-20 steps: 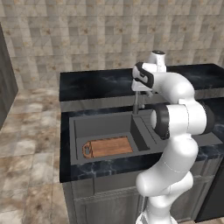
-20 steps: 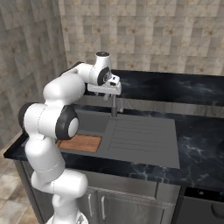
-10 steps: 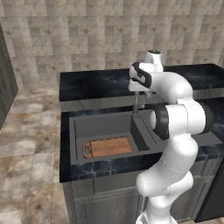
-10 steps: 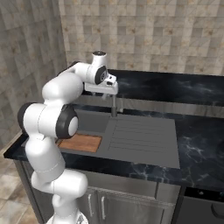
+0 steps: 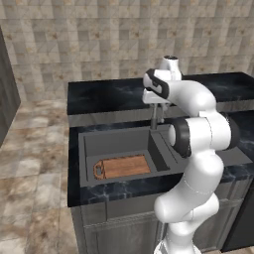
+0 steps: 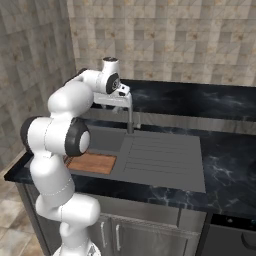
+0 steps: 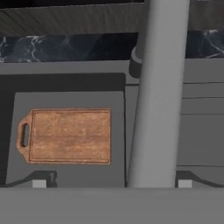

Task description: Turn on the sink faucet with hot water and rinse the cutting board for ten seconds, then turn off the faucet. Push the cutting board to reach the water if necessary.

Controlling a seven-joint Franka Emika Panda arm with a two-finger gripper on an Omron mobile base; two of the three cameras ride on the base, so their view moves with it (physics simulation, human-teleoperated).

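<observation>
The sink faucet (image 5: 155, 117) (image 6: 130, 118) stands at the back rim of the sink (image 5: 117, 141) (image 6: 162, 159), and no water runs from it. My gripper (image 5: 155, 98) (image 6: 119, 100) (image 7: 113, 181) hovers at the faucet's top, open. Looking down in the hand view, the faucet's spout (image 7: 157, 92) crosses as a thick grey bar between the two wide-apart fingertips (image 7: 40, 180), closer to the right one. The cutting board (image 5: 122, 166) (image 6: 92, 163) (image 7: 69, 136) lies flat on the basin floor, handle hole to the left, well left of the spout.
A black marbled counter (image 5: 101, 96) (image 6: 220, 150) surrounds the sink. The ribbed drainboard (image 6: 160, 152) lies right of the basin. A tiled wall (image 5: 99, 39) rises behind, and the robot's own arm (image 5: 198, 134) stands over the sink's right part.
The hand has crept slightly to the left above the faucet. The cutting board has not moved and the gripper's state looks the same.
</observation>
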